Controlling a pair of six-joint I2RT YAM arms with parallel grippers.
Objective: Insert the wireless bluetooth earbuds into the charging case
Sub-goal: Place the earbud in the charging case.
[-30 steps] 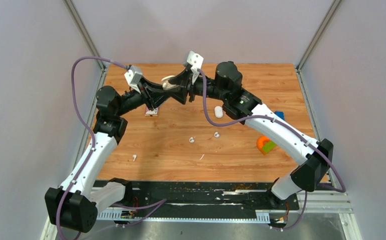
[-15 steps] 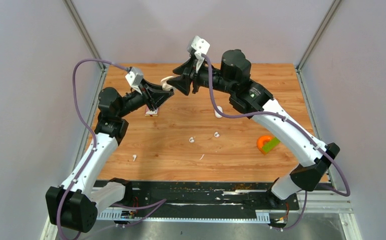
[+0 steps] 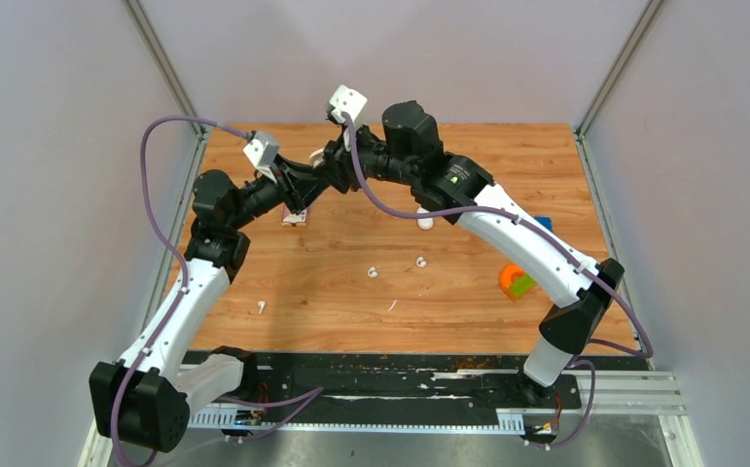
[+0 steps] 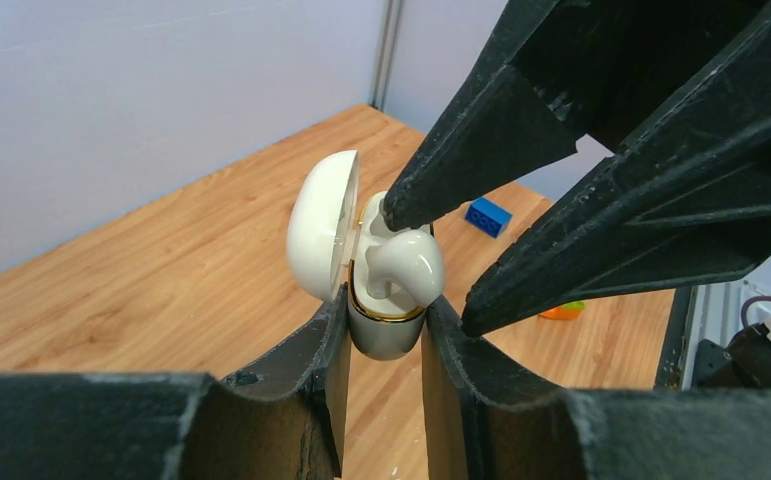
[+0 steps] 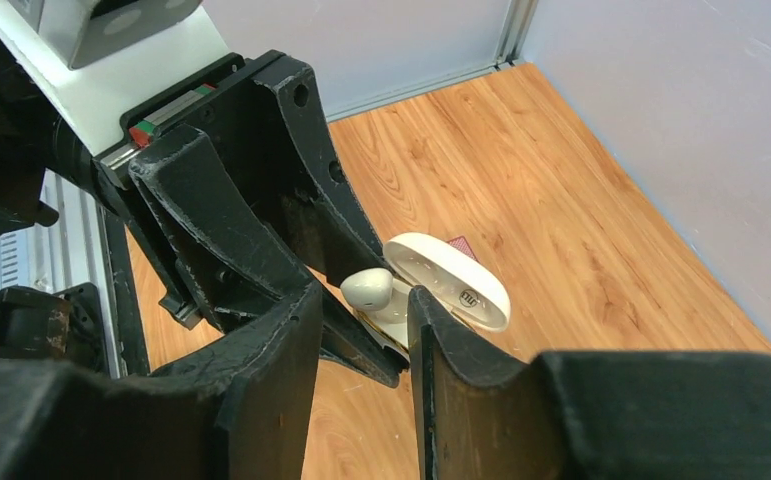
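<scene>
My left gripper [image 4: 383, 312] clamps the charging case [image 4: 319, 225], lid open, above the table's [image 3: 468, 282] far-left. One earbud [image 4: 406, 265] sits half-seated, bulb proud of its well. My right gripper [image 5: 363, 305] (jaws parted, holding nothing) straddles it from the right.

charging case [image 4: 319, 225]: glossy plastic | earbud [image 4: 408, 265]: glossy plastic | table [image 4: 141, 270]: wood

You can count four earbuds [image 4: 406, 262]: one in the single charging case [image 4: 385, 335], and three loose: earbud [image 3: 373, 273] at six o'clock, earbud [image 3: 421, 261] at five, earbud [image 3: 261, 306] at eight. You also have one blue brick [image 4: 487, 215] and one white sliver [image 3: 392, 305].
</scene>
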